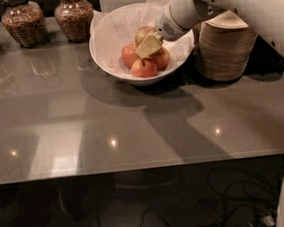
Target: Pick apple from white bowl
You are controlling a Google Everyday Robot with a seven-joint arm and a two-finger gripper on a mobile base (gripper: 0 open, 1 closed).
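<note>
The white bowl (106, 48) stands at the back middle of the grey table, lined with crinkled white paper. Several red-yellow apples lie in it; one (144, 68) is at the front, one (129, 55) at the left, one (143, 34) at the back. My gripper (148, 45) reaches in from the right, low inside the bowl, right over the apples in the middle of the pile. Its pale yellow tip covers part of the pile. The white arm (187, 8) comes across the bowl's right rim.
A tall stack of tan disposable bowls (226, 49) stands right of the white bowl, under the arm. Three glass jars of dry food (22, 21) line the back left. The table's front edge (137, 167) has cables below it.
</note>
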